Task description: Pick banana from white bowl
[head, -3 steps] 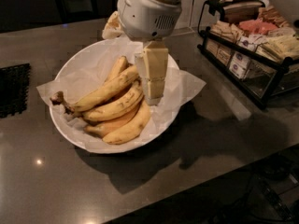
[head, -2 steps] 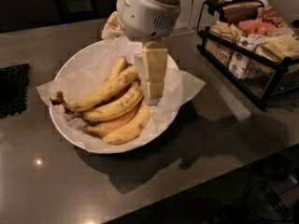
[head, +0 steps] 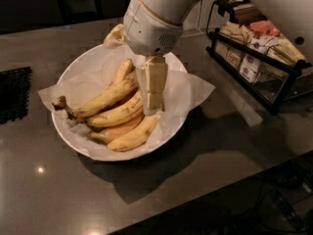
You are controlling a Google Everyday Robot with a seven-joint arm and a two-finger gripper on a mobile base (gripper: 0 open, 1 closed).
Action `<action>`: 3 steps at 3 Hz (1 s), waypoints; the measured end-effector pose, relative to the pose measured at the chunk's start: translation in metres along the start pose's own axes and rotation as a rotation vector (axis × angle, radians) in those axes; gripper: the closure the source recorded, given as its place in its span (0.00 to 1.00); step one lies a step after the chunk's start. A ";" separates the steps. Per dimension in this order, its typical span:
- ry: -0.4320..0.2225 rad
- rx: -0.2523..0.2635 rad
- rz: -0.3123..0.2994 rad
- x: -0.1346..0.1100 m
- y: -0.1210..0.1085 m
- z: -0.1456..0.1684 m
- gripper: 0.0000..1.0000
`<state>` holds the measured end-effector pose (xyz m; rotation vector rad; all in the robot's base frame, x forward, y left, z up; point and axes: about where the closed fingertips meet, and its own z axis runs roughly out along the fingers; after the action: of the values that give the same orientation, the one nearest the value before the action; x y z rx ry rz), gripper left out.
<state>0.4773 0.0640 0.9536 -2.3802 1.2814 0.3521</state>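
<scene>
The white bowl (head: 98, 155), lined with crinkled white paper, sits mid-counter and holds several yellow bananas. The banana (head: 105, 97) is the longest one. It lies on top, slanting up to the right, with its dark ragged stem clump at the bowl's left side. Shorter bananas (head: 132, 137) lie under and in front of it. My gripper (head: 152, 106) hangs down from the white wrist over the bowl, at the right end of the pile, above the bananas, not yet touching them. The banana's right end is hidden behind the cream-coloured gripper.
A black wire rack (head: 254, 58) of packets stands at the right. A black ribbed mat (head: 14, 94) lies at the left edge. The dark counter's front edge runs diagonally at the lower right, with floor and cables below.
The gripper has dropped slightly lower over the bowl, toward the bananas. The bananas and bowl have not moved.
</scene>
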 end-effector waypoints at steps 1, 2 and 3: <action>-0.003 0.002 -0.004 -0.001 -0.003 0.004 0.00; -0.008 -0.031 -0.002 0.003 -0.011 0.020 0.00; -0.015 -0.067 0.006 0.010 -0.018 0.032 0.00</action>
<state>0.4965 0.0808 0.9255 -2.4247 1.2893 0.4206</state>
